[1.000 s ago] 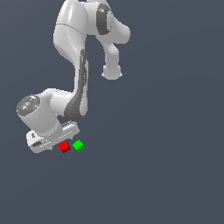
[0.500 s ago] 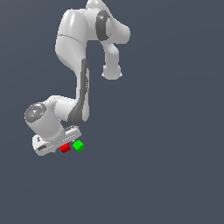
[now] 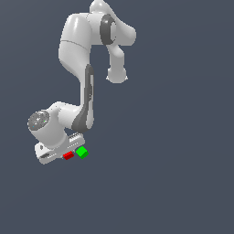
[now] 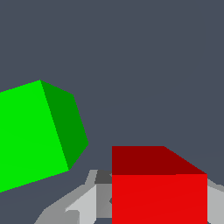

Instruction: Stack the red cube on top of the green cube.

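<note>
Risk lies in how close the cubes sit — the red cube (image 3: 68, 156) is partly tucked under the gripper (image 3: 61, 153), and the green cube (image 3: 82, 152) is just beside it on the exterior view's right. Whether the fingers pinch the red cube or stand spread, I cannot tell. A skewed lift could nudge the green cube — shifting the stacking target.
</note>
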You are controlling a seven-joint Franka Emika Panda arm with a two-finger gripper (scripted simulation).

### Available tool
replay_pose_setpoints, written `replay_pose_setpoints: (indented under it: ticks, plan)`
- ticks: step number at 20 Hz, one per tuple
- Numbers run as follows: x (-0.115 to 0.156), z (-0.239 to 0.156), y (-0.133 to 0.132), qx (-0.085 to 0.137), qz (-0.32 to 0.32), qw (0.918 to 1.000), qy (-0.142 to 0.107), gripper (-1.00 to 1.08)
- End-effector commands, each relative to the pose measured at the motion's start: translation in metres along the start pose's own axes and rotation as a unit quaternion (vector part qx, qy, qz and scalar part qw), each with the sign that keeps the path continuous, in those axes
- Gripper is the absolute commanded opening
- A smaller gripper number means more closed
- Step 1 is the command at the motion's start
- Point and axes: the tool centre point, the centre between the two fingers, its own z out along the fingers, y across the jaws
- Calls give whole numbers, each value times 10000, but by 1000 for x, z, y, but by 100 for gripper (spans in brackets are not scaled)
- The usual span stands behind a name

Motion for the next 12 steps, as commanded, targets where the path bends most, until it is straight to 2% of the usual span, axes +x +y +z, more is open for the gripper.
replay_pose_setpoints:
  ticks: [1, 12]
  plan:
    - [0, 0, 0, -2, 0, 10000, 2, -100]
    - [0, -4, 0, 1, 0, 10000, 0, -100]
